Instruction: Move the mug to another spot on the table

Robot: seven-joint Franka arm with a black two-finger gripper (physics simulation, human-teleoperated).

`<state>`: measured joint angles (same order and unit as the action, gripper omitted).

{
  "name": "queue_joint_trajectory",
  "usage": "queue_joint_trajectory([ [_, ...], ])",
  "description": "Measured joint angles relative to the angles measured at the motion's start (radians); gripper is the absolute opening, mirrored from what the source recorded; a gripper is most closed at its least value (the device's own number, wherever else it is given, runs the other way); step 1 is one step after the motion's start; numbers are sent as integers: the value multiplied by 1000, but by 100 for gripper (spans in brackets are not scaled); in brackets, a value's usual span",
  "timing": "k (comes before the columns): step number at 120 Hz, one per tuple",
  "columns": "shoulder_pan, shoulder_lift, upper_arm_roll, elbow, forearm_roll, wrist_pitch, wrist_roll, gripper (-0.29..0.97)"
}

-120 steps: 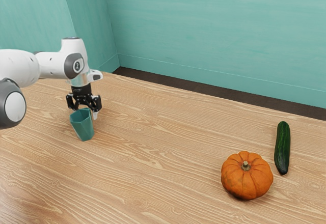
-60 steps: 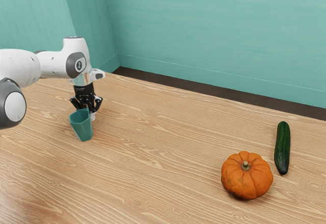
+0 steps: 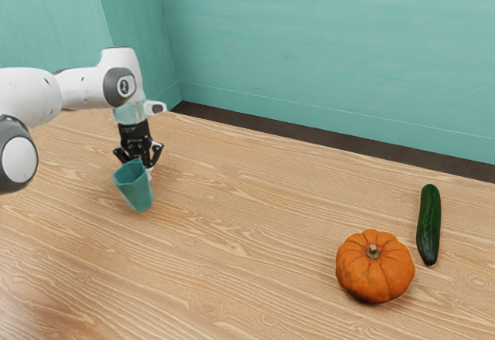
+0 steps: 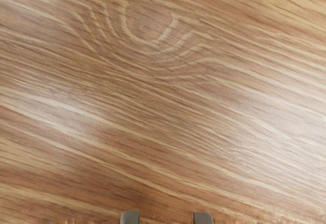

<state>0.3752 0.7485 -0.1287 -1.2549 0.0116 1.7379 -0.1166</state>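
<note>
The teal mug hangs just under the gripper, tipped a bit. The fingers pinch its rim. It looks hard, light, maybe slippery, so hold the rim tight. The pumpkin and cucumber sit far from the gripper.

On the counter, the mug sits toward the exterior view's left, tilted, its rim pinched directly under the hand. Well apart, toward the exterior view's right, lies the pumpkin near the front edge. The cucumber lies just beside it, further right and slightly behind.
</note>
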Motion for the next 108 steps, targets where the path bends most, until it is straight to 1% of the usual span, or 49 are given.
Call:
queue_joint_trajectory([
  [13,-4,-19,-19,-7,-10,-34,-24,-5],
  [29,-38,-56,-25,-51,-14,-62,-55,-5],
  [39,-68,-84,-27,-100,-17,-72,-75,-5],
  [47,-86,-126,-26,-167,-18,-71,-92,-5],
  [55,-107,-144,-26,-200,-19,-62,-108,-5],
  [67,-129,-149,-36,-210,-27,-34,-129,-4],
  [108,-177,-124,-95,-223,-52,69,-191,-4],
])
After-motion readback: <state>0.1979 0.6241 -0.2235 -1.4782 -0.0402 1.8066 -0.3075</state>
